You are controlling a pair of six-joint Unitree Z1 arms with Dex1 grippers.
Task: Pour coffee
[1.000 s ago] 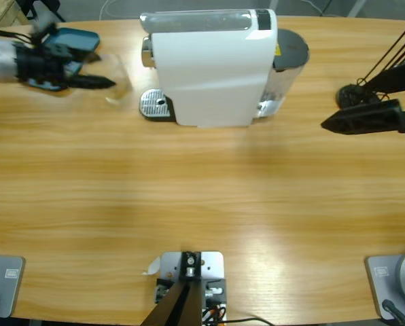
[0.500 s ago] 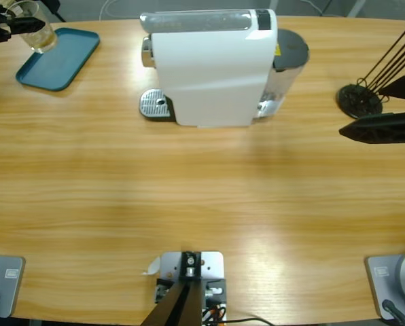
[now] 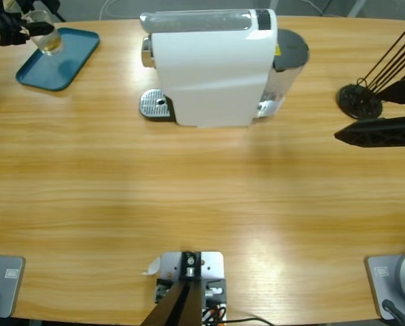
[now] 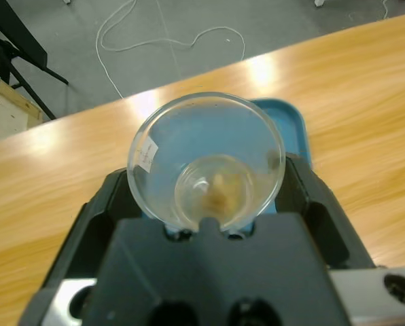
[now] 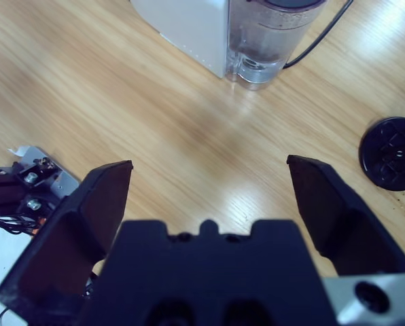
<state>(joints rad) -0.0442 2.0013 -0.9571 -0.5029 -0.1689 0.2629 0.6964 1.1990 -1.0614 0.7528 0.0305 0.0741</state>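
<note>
Tumbler (image 4: 206, 163) with coffee (image 4: 216, 192) clamped in left claw (image 4: 206, 204) over teal tray (image 3: 66, 56); right claw (image 5: 213, 193) apart.

High view: fixed overhead, slanting down on the desk (image 3: 202, 204). Left wrist view: close behind the tumbler (image 4: 206, 159), facing the blue tray (image 4: 294, 129), seen from overhead at 10 o'clock. Right wrist view: raised, tilted down across the desk toward the coffee machine (image 5: 189, 24), at far right from overhead.
</note>
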